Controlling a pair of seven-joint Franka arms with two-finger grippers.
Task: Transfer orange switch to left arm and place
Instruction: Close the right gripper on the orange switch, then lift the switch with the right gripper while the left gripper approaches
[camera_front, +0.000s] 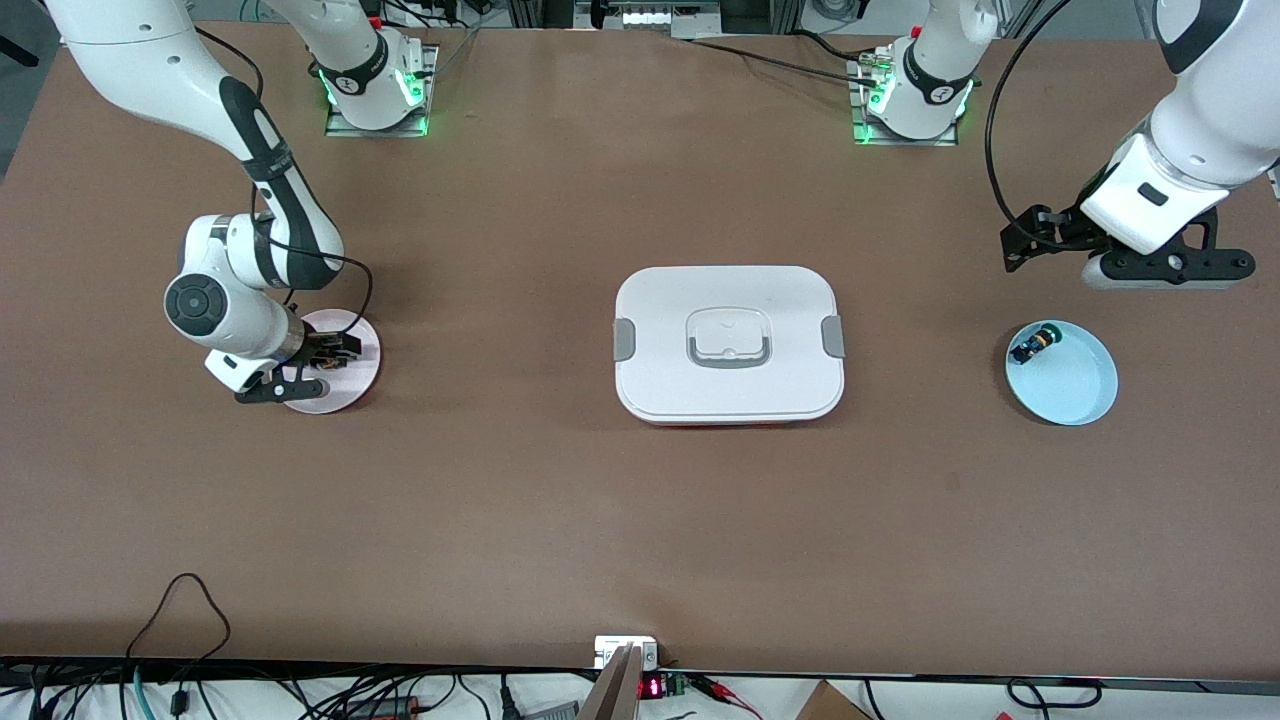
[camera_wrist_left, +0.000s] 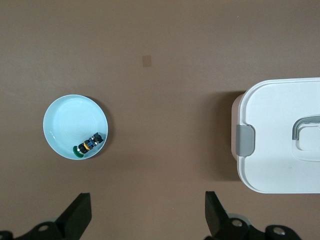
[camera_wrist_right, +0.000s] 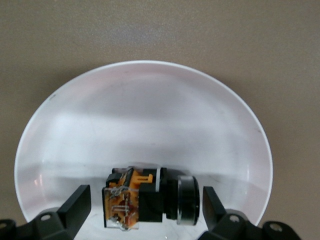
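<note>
The orange switch (camera_wrist_right: 150, 197) lies on its side in a pale pink plate (camera_front: 352, 388) toward the right arm's end of the table. My right gripper (camera_front: 322, 358) is down in that plate, open. Its fingers (camera_wrist_right: 75, 205) stand on either side of the switch, with a small gap at each end. The white box (camera_front: 728, 342) with grey latches sits at the table's middle, between the two arms. My left gripper (camera_front: 1170, 268) hangs open over bare table beside a light blue plate, nothing between its fingers (camera_wrist_left: 80, 210). The box's end (camera_wrist_left: 280, 135) shows in the left wrist view.
A light blue plate (camera_front: 1072, 388) toward the left arm's end holds a small black switch with a green cap (camera_front: 1033, 344). The left wrist view shows that plate (camera_wrist_left: 70, 117) and green-capped switch (camera_wrist_left: 89, 145). Cables and electronics run along the table edge nearest the front camera.
</note>
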